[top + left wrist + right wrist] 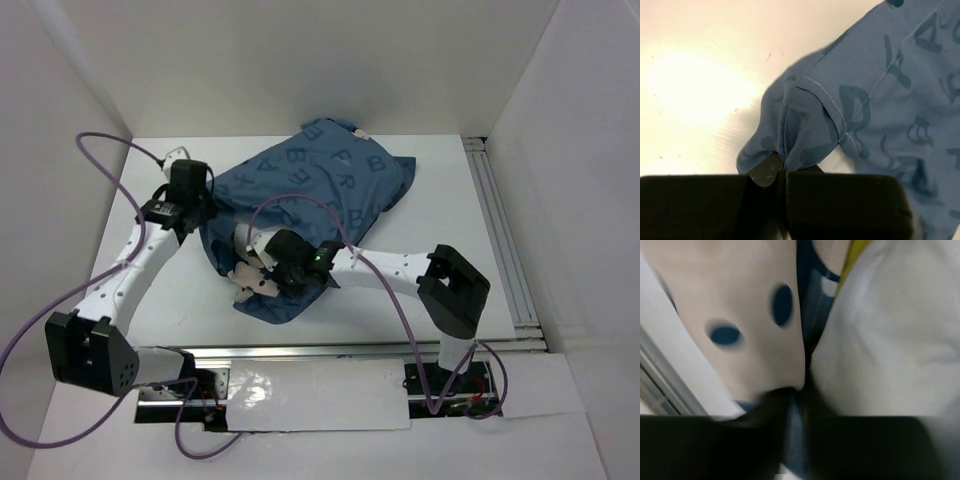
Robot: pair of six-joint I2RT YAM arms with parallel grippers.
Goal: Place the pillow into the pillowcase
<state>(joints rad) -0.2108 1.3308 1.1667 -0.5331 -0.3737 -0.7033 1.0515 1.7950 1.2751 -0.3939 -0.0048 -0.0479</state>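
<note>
The blue pillowcase (320, 190) with darker letters lies rumpled across the middle of the white table (455, 215). My left gripper (205, 215) is at its left edge. In the left wrist view that gripper (783, 167) is shut on a folded, stitched hem of the pillowcase (890, 100). My right gripper (262, 268) is at the case's near end, among pale lumps of the pillow (245, 273). The right wrist view is blurred. In it the right gripper (802, 395) pinches a blue strip of pillowcase (812, 295), and the white pillow (890, 340) with yellow piping bulges on the right.
An aluminium rail (500, 230) runs along the table's right side and another (350, 348) along the front by the arm bases. White walls close in the left, back and right. Purple cables (100, 150) loop from both arms.
</note>
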